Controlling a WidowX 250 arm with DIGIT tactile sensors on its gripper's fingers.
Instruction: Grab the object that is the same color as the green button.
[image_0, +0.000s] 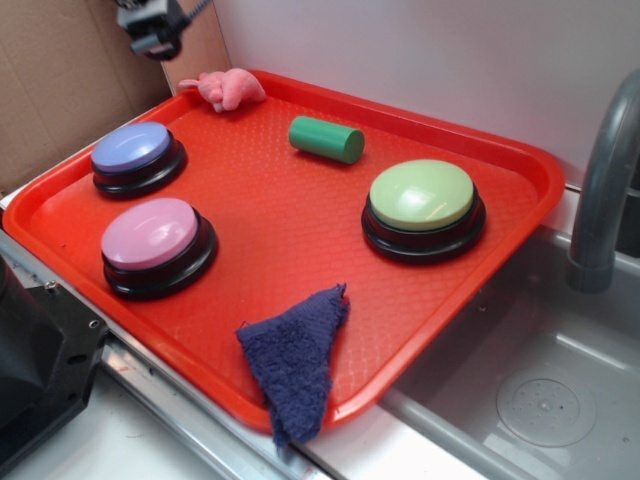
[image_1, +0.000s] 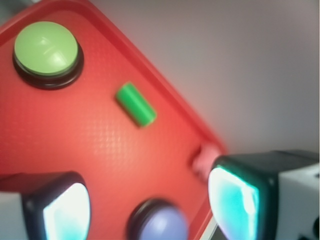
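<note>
While the claw (image_1: 150, 207) is held high above the far left corner of the red tray (image_0: 480, 290), its two pads (image_1: 232, 200) are seen spread wide with nothing between them. The green cylinder (image_1: 136, 104) is found lying on its side on the tray floor, ahead of the open claw in the wrist view and well apart from it. Farther ahead and to the left, the green button (image_1: 46, 49) is seen. The purple-blue button (image_1: 162, 225) sits just below the claw, between the pads, and a pink soft toy (image_1: 205, 160) is partly hidden beside the right pad. No brand, label or writing can be read anywhere.
</note>
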